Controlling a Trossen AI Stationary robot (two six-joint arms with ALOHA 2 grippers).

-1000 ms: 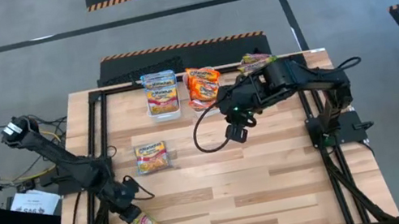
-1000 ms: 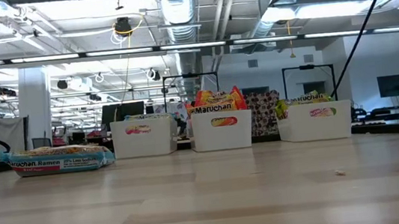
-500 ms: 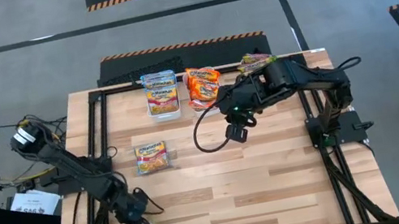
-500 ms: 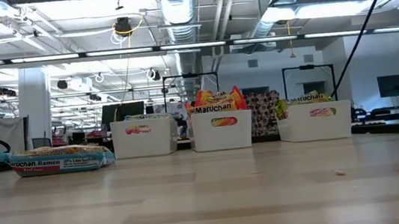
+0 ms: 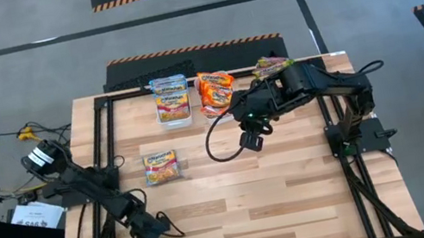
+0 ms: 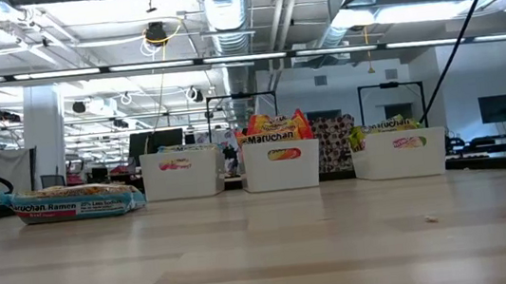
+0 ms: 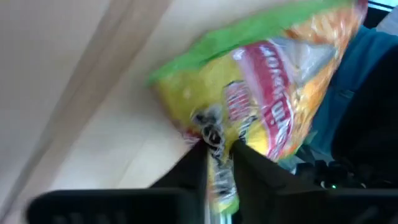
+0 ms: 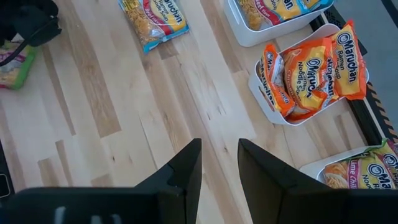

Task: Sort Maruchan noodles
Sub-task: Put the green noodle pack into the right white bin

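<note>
The green-edged Maruchan noodles packet (image 7: 261, 93) now sits pinched between our left gripper (image 7: 217, 163) fingers after they narrowed, at the table's (image 5: 296, 200) near-left corner, ready for lifting; our right gripper (image 8: 219, 163) waits half-open and empty.

3 white bins (image 6: 282, 164) line the wooden table's (image 5: 278, 195) far edge; ducts and pipes (image 6: 224, 11) run overhead beyond.

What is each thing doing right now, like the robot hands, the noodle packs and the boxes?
Left hand: pinched shut on the green noodle pack at the table's near edge.
Right hand: open, empty, hanging above the table.
Blue noodle pack: lying flat on the table, loose.
Left box: holds blue packs.
Middle box: stuffed with orange packs sticking up.
Right box: holds green packs.
</note>
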